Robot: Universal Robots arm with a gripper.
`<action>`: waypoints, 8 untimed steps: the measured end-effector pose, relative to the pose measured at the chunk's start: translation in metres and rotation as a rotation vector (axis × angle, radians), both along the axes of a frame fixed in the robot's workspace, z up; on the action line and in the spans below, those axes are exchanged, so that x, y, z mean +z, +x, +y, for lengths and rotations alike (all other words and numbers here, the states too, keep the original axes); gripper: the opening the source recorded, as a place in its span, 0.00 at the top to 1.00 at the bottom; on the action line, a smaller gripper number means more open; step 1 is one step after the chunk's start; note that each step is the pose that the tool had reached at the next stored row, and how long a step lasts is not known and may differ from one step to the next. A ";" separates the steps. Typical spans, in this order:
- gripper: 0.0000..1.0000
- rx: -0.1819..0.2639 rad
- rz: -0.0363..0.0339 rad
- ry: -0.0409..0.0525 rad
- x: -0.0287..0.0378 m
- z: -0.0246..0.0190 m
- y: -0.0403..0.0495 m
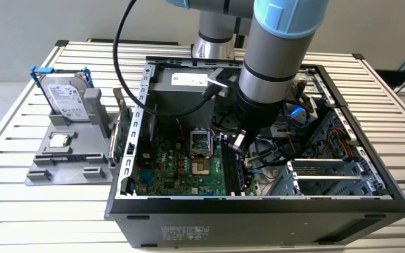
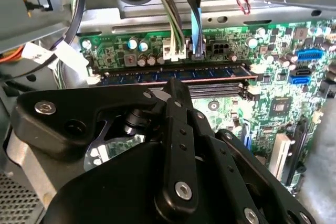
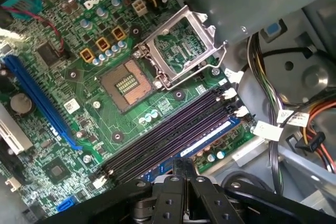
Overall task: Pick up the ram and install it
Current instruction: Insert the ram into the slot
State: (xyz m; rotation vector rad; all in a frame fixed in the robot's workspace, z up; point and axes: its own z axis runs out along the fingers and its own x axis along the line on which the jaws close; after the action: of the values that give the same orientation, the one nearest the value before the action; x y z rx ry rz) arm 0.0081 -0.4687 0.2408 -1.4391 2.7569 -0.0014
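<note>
- We see the ram (image 2: pixel 173 73) lying in the outermost slot of the motherboard (image 3: pixel 79 98).
- The hand (image 2: pixel 176 90), fingers together and holding nothing, rests right above the ram, at its 6 o'clock in the second wrist view.

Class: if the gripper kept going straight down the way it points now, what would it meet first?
Probably the ram in its motherboard slot; the gripper sits directly over it, though contact is unclear.

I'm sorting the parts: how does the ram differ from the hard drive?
The ram is a long, thin blue stick; the hard drive is a broad silver block in a blue frame. The ram lies along a motherboard slot inside the case; the hard drive stands outside on a grey holder.
</note>
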 end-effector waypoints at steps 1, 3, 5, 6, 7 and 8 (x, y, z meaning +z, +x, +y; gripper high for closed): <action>1.00 0.012 0.0000 0.0001 0.0000 0.0001 0.0000; 1.00 0.037 0.0000 0.0001 0.0000 0.0001 0.0001; 1.00 0.060 0.0000 0.0000 0.0000 0.0001 0.0001; 1.00 0.072 0.0000 0.0000 0.0000 0.0001 0.0001; 1.00 0.083 0.0001 -0.0001 0.0001 0.0001 0.0000; 1.00 0.094 0.0001 -0.0002 0.0001 0.0001 0.0000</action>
State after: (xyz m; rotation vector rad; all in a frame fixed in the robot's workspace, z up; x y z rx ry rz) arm 0.0081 -0.4686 0.2409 -1.5675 2.6861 0.0007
